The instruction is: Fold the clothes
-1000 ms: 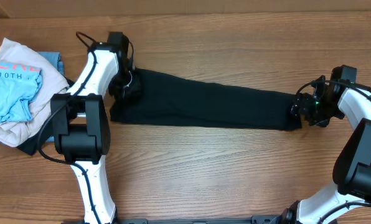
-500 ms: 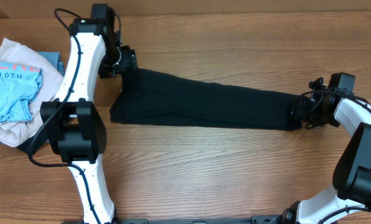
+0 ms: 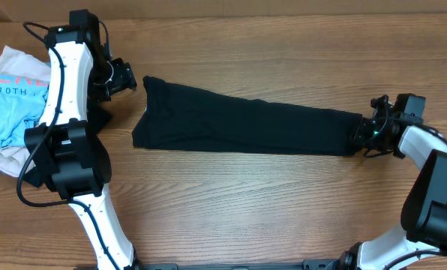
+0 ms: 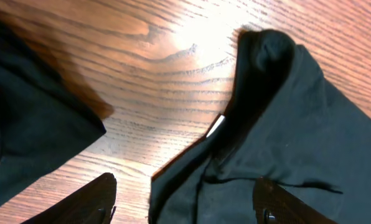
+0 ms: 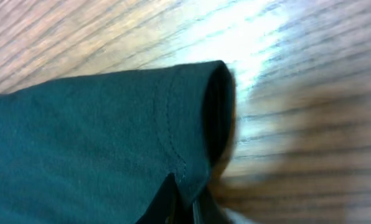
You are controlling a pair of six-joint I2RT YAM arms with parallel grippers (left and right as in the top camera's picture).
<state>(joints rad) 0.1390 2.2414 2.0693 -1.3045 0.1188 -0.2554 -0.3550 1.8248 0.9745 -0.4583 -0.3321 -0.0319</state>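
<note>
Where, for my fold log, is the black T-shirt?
Overhead, the black T-shirt lies stretched across the table, between the left gripper and the right gripper, which pinches its right end.

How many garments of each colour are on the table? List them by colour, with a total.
Black T-shirt: 1
Light blue shirt: 1
Cream-white garment: 1
Dark cloth beside the pile: 1
Medium-blue garment under the pile: 1
Total: 5
</note>
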